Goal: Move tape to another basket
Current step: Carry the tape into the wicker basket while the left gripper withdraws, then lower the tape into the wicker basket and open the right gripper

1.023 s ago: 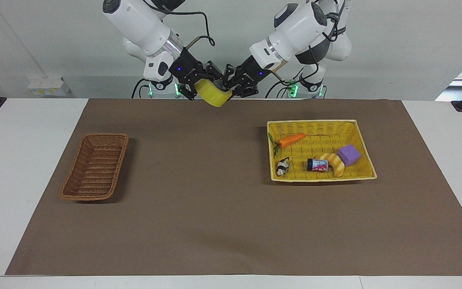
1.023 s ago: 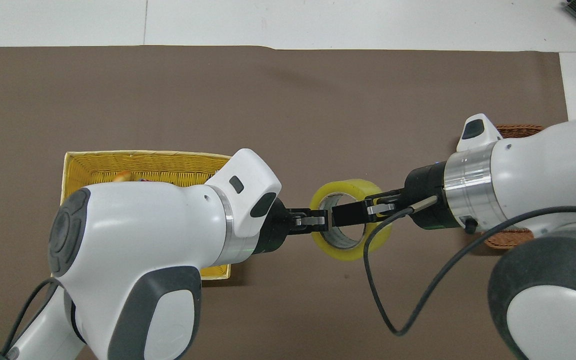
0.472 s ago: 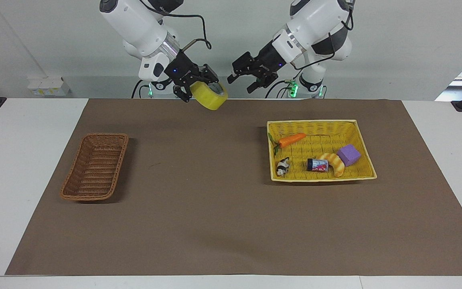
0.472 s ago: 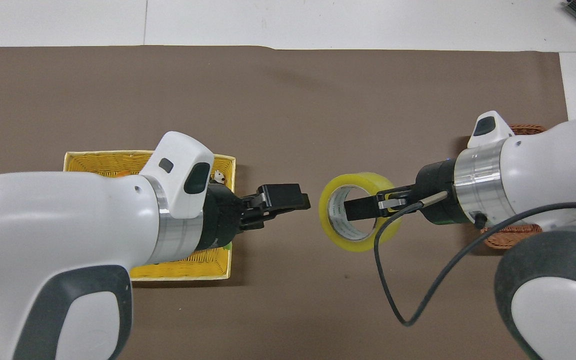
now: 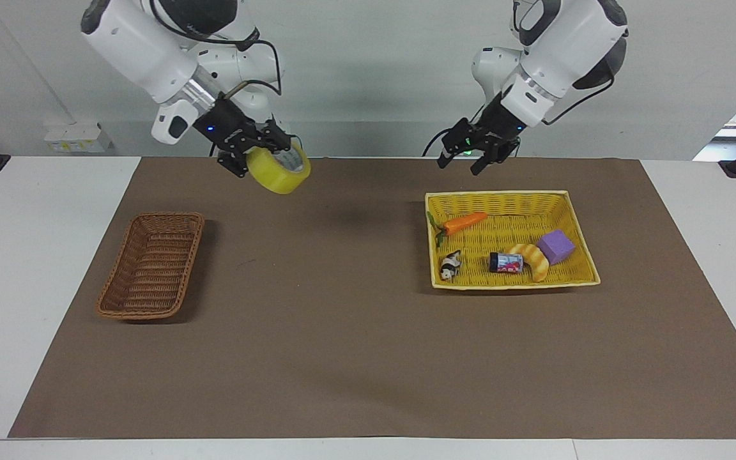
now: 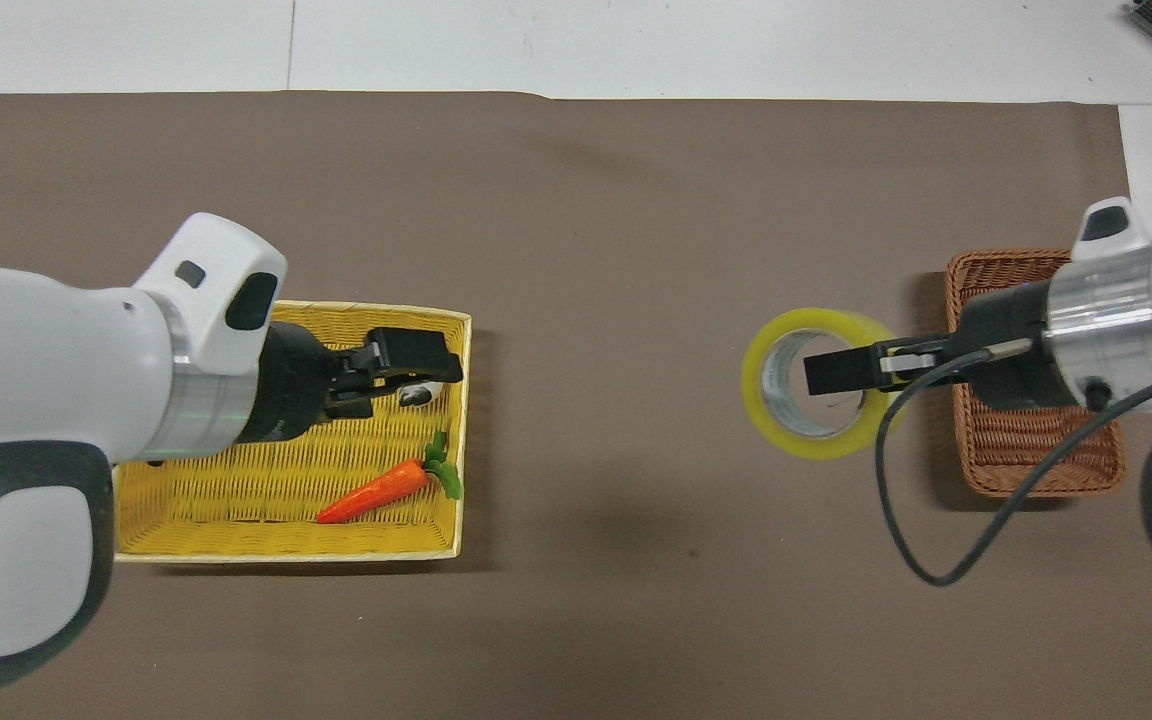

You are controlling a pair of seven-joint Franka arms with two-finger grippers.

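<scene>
The right gripper [image 5: 264,152] is up in the air over the brown mat [image 5: 355,358], its fingers clamped on the wall of the wide roll of translucent yellowish packing tape [image 5: 278,168] — one finger runs through the pale core in the overhead view. The roll hangs tilted, clear of the counter [image 5: 16,255], over bare mat beside the narrow dark-brown woven wicker basket [image 5: 152,266] and not yet above it. The left gripper [image 5: 478,148] is moving back toward its own side with its fingers apart and empty over the edge of the wide bright yellow woven basket [image 5: 582,246]. That basket holds an orange toy carrot [image 5: 464,222], a purple block [image 5: 556,246] and a few smaller items (too small to name).

So the tape is out of the yellow basket and in the carrying arm's grip — roughly the midpoint, by my reading. What remains is to bring it over the wicker basket, lower it in and let go.
</scene>
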